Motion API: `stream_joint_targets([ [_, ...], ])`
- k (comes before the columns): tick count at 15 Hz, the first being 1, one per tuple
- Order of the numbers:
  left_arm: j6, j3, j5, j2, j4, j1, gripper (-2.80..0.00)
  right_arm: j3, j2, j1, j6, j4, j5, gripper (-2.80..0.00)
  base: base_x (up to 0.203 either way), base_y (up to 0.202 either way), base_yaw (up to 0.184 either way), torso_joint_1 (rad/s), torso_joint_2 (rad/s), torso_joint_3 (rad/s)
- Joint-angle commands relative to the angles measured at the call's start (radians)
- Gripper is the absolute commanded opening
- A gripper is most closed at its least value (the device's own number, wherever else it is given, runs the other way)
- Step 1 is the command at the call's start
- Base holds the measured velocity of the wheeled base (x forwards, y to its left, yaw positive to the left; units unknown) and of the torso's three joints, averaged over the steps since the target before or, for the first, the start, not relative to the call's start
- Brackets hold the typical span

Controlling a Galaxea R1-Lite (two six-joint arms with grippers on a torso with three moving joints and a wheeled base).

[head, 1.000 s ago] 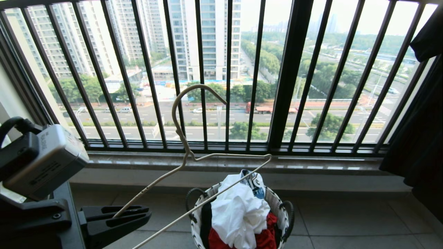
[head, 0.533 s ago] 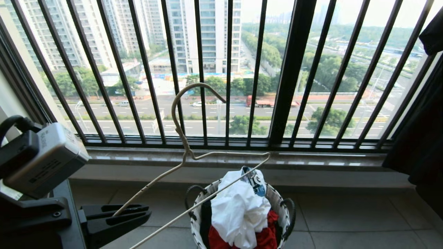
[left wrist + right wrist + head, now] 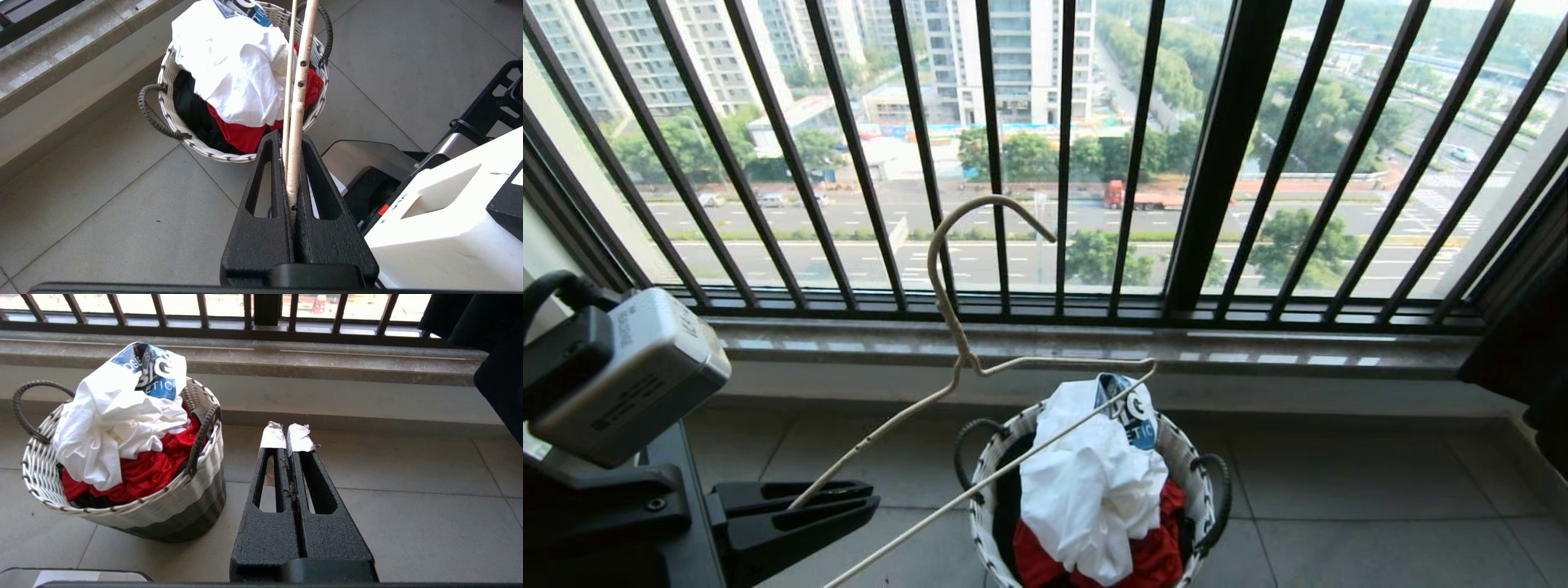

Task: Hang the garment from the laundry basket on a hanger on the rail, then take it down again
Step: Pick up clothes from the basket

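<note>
The laundry basket [image 3: 1176, 457] sits on the grey tiled floor [image 3: 1339, 523], just below the stone window ledge [image 3: 1258, 347]. The garment [image 3: 1086, 490], a white T-shirt, is piled on top inside the basket, with its blue printed part sticking up toward the ledge. A red garment [image 3: 1152, 555] lies under it in the basket, and something black lies beside that.

The left gripper [image 3: 870, 500] is on the left side of the basket, held up higher than the basket. Its two black fingers are pressed together on one end of the hanger [image 3: 947, 310]. The hanger tilts up and across the basket, and its hook rises in front of the black window railing [image 3: 1217, 163].

The right gripper [image 3: 286, 436] is held well above the floor on the other side of the basket. Its fingers are pressed together and hold nothing.
</note>
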Motion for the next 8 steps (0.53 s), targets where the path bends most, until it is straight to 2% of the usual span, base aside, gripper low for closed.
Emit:
stream_joint_targets([
  [1,0.009,0.002,0.0,-0.001,0.002,-0.001,-2.8,0.0,0.0,0.0,0.0,0.0,0.0,-2.8,0.0,0.0,0.0,-0.004,0.0,-0.206],
  [8,0.019,0.011,0.0,-0.023,0.002,-0.002,-2.8,0.0,0.0,0.0,0.0,0.0,0.0,-2.8,0.0,0.0,0.0,0.001,0.0,-0.197],
])
